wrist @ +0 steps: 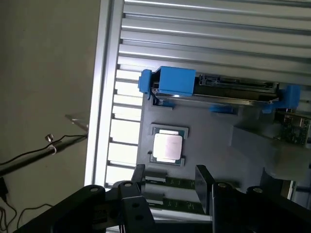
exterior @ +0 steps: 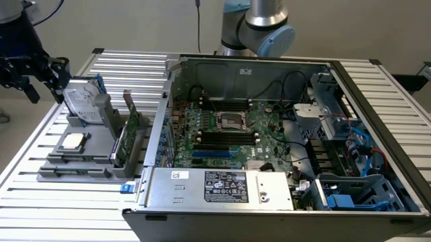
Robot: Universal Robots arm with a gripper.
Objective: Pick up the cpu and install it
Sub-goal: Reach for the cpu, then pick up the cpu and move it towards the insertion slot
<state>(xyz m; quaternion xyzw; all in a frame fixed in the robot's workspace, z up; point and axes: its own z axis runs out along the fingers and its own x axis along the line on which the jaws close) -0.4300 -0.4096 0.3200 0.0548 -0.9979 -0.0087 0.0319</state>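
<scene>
The cpu is a small silver square chip lying flat in a recess of the grey holder on the exterior view's left. In the wrist view the cpu lies just beyond my gripper, whose two black fingers stand apart with nothing between them. My gripper hangs in the air above and beyond the holder, near the table's far left corner. The motherboard socket sits uncovered in the middle of the open computer case.
A silver hard drive in blue brackets stands on edge at the holder's far end, also seen as the hard drive. Green circuit cards stand upright in the holder. The slatted table's edge runs close by, with a cable on the floor.
</scene>
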